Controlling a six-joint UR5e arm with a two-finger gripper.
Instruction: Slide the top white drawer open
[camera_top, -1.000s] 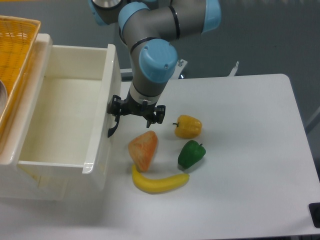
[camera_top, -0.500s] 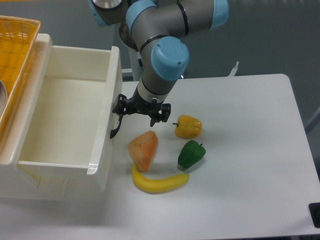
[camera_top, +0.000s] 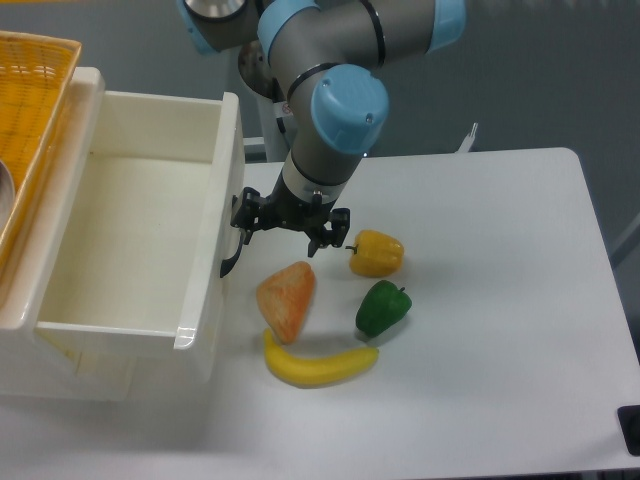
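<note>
The top white drawer (camera_top: 213, 230) stands pulled far out of the cream-white cabinet (camera_top: 60, 372) at the left, and its inside is empty. Its black arched handle (camera_top: 231, 256) sits on the front panel, facing the table. My gripper (camera_top: 288, 222) hangs just right of the drawer front, pointing down. Its jaws are spread wide. The left finger (camera_top: 243, 212) is close above the handle and does not grip it. The right finger (camera_top: 331, 228) is over the table. The lower drawer is hidden.
An orange wedge-shaped food (camera_top: 286, 298), a yellow pepper (camera_top: 376, 253), a green pepper (camera_top: 382, 307) and a banana (camera_top: 318, 364) lie on the white table (camera_top: 500, 300) below and right of the gripper. A yellow wicker basket (camera_top: 30, 90) sits on the cabinet top.
The drawer front slid a little further right a second ago and has since stopped. My gripper has moved right, so its left finger is now off the handle.
</note>
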